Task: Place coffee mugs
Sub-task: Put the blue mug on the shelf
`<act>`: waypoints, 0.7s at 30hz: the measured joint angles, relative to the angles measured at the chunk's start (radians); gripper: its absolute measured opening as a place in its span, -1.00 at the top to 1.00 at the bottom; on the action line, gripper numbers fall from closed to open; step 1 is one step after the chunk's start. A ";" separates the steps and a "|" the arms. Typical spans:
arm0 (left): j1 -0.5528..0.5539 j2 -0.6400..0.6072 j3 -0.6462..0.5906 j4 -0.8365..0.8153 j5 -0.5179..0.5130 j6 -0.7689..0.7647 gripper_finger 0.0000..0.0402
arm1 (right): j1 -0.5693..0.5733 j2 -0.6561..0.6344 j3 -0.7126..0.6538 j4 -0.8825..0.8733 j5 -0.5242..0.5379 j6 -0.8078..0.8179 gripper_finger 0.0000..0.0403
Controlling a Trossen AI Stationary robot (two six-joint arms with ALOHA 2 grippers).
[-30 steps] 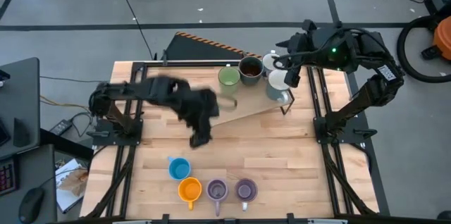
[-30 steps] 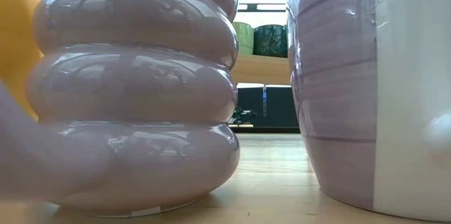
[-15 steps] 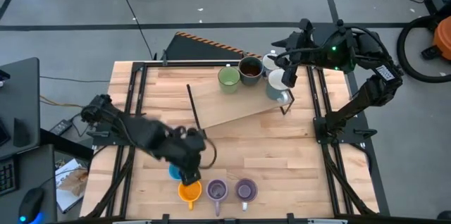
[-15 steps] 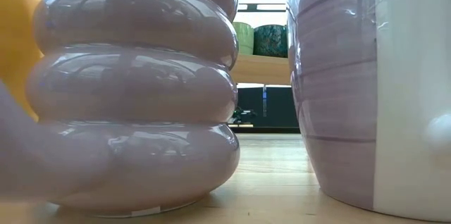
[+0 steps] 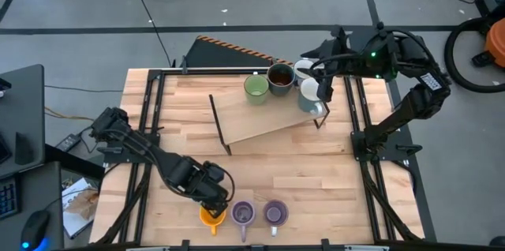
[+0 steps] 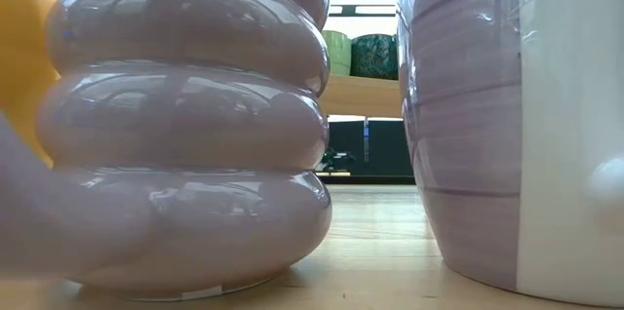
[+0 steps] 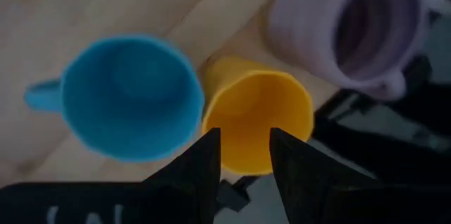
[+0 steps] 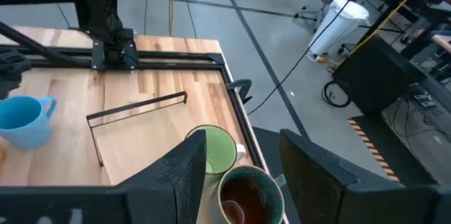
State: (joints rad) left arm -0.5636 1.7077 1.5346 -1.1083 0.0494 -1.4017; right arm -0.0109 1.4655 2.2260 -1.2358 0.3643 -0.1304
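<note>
My wooden table (image 5: 316, 172) is carrying a raised shelf (image 5: 268, 121) and orange (image 5: 209, 218), blue (image 7: 130, 97) and purple mugs (image 5: 242, 214).

left gripper (image 5: 215, 207) swung from shelf to orange mug (image 5: 210, 218), jaws narrowing

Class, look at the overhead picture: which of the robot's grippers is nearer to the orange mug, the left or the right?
Left. The left gripper hangs right over the orange mug at the table's near edge; the right gripper is far across the table, above the shelf mugs.
</note>
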 joint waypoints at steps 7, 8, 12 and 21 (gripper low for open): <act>0.051 0.000 -0.064 -0.003 -0.005 -0.248 0.32 | 0.000 0.028 -0.001 -0.037 -0.112 0.037 0.08; 0.058 0.000 -0.070 -0.001 -0.005 -0.268 0.29 | 0.000 0.032 -0.001 -0.042 -0.126 0.042 0.08; 0.081 -0.001 -0.094 0.041 0.022 -0.296 0.10 | 0.003 0.040 -0.009 -0.056 -0.157 0.047 0.08; 0.082 0.001 -0.205 0.115 0.061 -0.400 -0.17 | 0.020 0.040 -0.056 -0.061 -0.184 0.045 0.08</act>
State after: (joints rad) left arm -0.4816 1.7088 1.3296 -0.9935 0.1104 -1.8013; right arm 0.0094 1.5055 2.1696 -1.2964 0.1803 -0.0856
